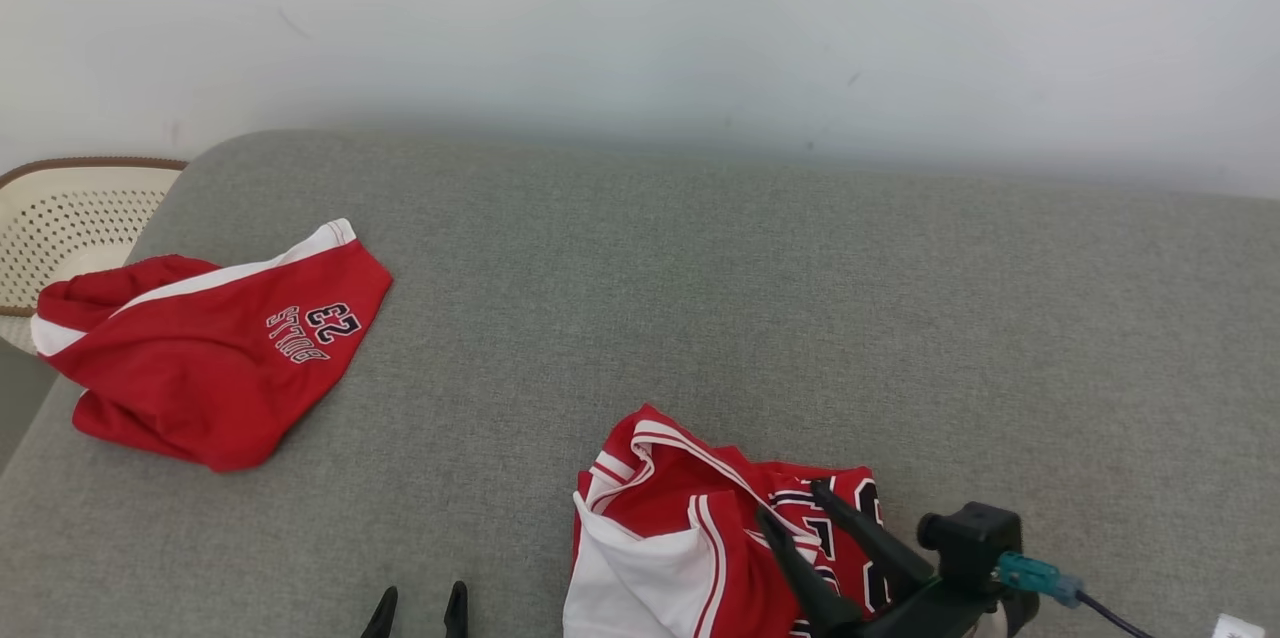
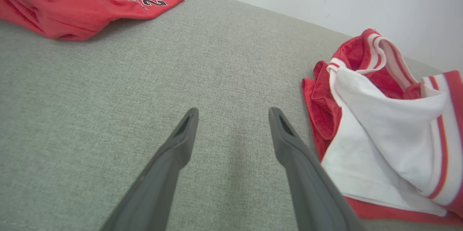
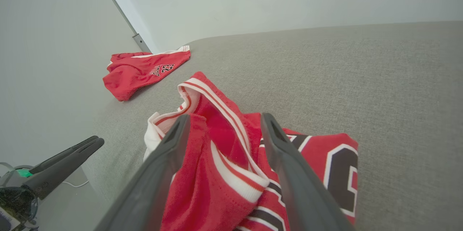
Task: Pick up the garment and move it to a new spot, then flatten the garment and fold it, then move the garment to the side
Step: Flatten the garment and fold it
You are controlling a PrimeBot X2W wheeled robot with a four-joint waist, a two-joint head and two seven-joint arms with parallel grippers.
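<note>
Leftward, red shorts (image 1: 210, 368), basket (image 1: 70, 218); left pincer (image 1: 423, 590) apart, right pincer (image 1: 792, 500) apart over jersey (image 1: 680, 478).

Matt cloth garment (image 1: 700, 538), coarse-woven upholstery (image 1: 640, 298)

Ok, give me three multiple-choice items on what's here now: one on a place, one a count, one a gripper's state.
1. The shorts lie: A in a basket; B at the left end of the grey surface; C on the floor.
2. Red garments on it: A one; B three; C two.
3. The right gripper is: A open over the jersey; B shut on the jersey; C shut on the shorts.
B, they rest by its left edge; C, shorts and jersey; A, its fingers stand apart above the cloth.
</note>
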